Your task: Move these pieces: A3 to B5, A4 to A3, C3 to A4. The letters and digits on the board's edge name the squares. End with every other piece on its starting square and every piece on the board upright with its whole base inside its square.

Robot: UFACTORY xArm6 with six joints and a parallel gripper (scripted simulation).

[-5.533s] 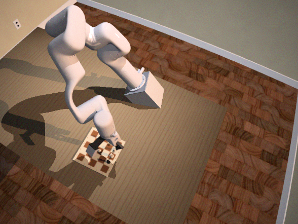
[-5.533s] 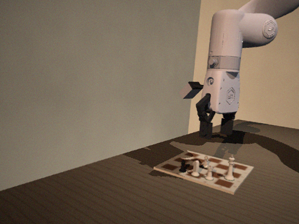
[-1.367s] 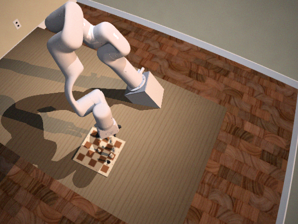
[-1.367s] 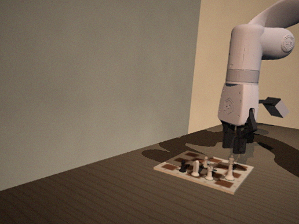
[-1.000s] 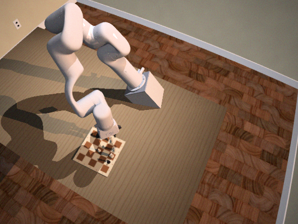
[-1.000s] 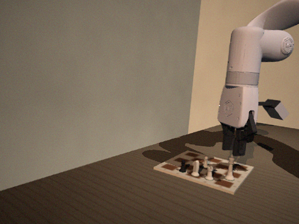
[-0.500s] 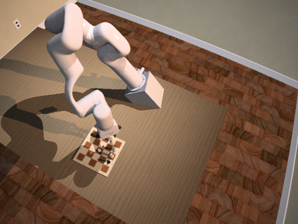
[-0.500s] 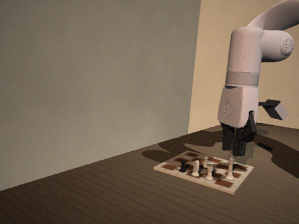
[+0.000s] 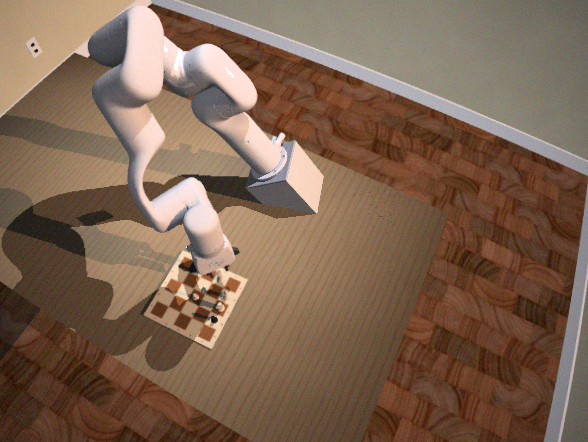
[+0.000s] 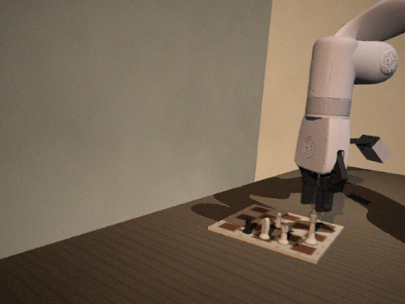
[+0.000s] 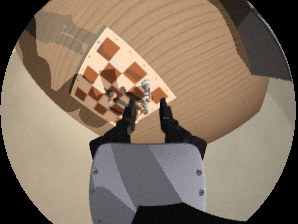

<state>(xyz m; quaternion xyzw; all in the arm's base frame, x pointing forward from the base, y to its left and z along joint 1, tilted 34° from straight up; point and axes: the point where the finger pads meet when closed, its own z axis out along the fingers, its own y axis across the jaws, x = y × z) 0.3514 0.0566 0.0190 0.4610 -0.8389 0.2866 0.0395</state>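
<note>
Well, the gripper hovers above the board, fingers partly apart, nothing between them. Below, the tall white piece stands upright; the white knight and black piece stand farther along the board.

The bench looks like matt, ribbed wood; the arm, smooth, faintly glossy plastic; the wall, matt.
</note>
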